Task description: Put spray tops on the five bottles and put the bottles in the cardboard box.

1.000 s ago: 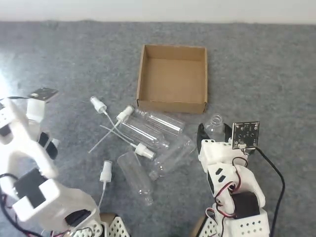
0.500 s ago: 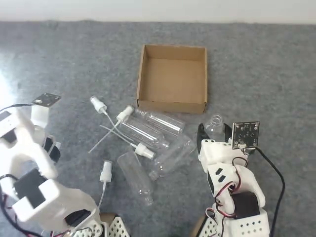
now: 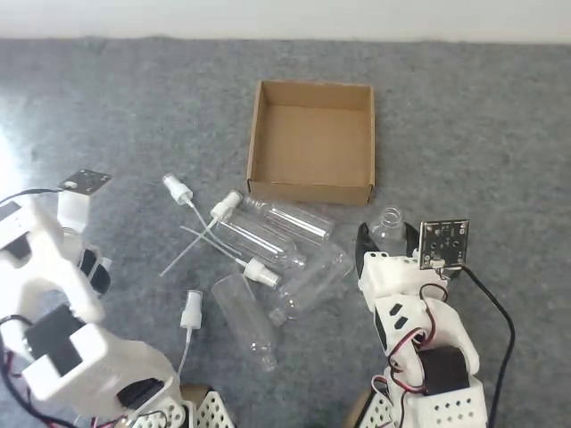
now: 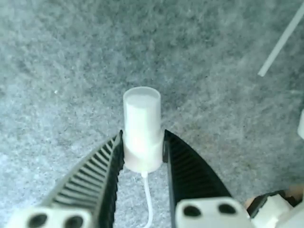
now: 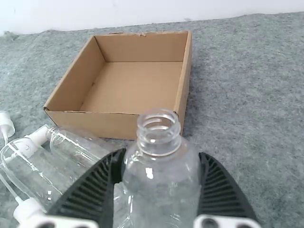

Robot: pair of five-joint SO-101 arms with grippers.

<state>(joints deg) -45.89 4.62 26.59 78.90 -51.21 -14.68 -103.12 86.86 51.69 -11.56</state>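
Grey, felt-like carpet [image 3: 482, 116] covers the whole work surface and ends at a pale wall strip [image 3: 285, 18] along the far edge. The open cardboard box [image 3: 312, 143] sits at the far centre. At the near right, the right gripper [image 3: 387, 234] is clamped around an uncapped clear bottle [image 3: 390, 217], held upright just near and right of the box's near-right corner. In the right wrist view its black fingers [image 5: 95, 185] press on the bottle's sides, and the bottle's base is cut off by the frame edge. At the near left, the left claw's black fingertips show from above beside the arm. The left wrist view shows the left gripper [image 4: 142, 137] clenched on a white spray top [image 4: 141, 123], whose thin dip tube [image 4: 148, 199] runs back between the ribbed fingers and out of frame. Between the arms, a heap of clear bottles [image 3: 268, 236] lies just near the box, their see-through outlines overlapping and hard to separate. A white cap [image 3: 225, 207] sits at the neck of the farthest one; whether it is screwed on cannot be told. A lone bottle [image 3: 245, 321] lies nearer. A loose spray top [image 3: 178, 189] lies left of the heap, a second top [image 3: 261, 272] lies against its near side, and a third top [image 3: 191, 312] lies left of the lone bottle.
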